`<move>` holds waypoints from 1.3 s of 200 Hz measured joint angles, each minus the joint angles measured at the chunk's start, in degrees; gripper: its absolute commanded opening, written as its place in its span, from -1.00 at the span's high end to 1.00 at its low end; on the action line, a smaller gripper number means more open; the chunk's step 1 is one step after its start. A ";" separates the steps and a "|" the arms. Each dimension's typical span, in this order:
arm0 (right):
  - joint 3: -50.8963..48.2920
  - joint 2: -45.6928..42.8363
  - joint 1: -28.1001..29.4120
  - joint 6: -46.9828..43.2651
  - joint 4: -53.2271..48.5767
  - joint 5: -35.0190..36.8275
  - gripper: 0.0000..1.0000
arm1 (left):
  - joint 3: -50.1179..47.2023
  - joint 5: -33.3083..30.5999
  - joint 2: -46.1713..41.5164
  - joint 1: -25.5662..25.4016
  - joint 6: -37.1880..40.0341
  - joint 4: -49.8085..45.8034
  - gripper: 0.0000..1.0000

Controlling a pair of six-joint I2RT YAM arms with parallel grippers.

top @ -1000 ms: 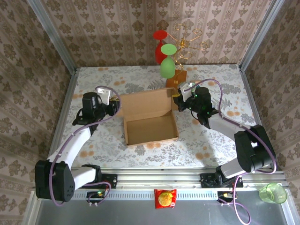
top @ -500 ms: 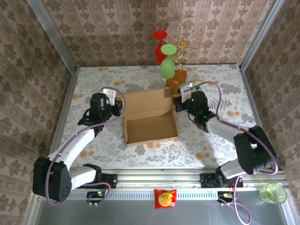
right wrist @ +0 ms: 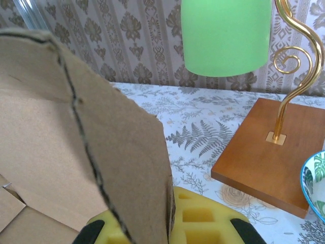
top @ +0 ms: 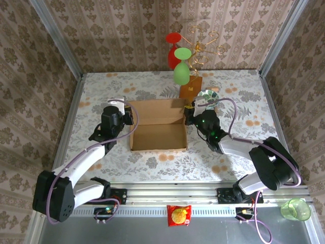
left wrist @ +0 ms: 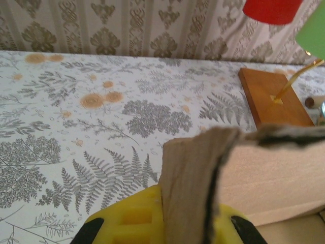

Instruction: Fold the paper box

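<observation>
Gripping opposite ends of the paper box (top: 157,137), mid-table, the left gripper (top: 130,118) and right gripper (top: 189,120) are each closed on an upright side flap. Cardboard masks the contact in both wrist views; the yellow pads (left wrist: 129,223) are cut off at the frame's lower edge.

The surface (top: 101,86) is pale, printed all over with grey ferns and small orange blossoms. Near its middle sits the paper box (top: 158,133), a shallow open tray of tan cardboard with its far flap raised. Just behind the box's far right corner rests the wooden stand base (top: 191,87), and a leaf-printed dish (top: 208,95) lies just beside it on the right.
</observation>
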 measured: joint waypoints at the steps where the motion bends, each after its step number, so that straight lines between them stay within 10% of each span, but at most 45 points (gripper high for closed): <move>1: 0.00 0.09 0.11 0.09 0.15 0.22 1.00 | -0.07 -0.07 0.00 0.00 -0.11 0.22 1.00; 127: -4.66 10.80 5.09 2.82 23.96 8.74 1.00 | -15.65 -0.79 -4.24 0.00 -3.98 21.00 1.00; 260: -6.40 11.91 12.28 4.55 28.02 22.16 1.00 | -23.54 -4.50 -10.82 -3.85 -6.73 26.67 1.00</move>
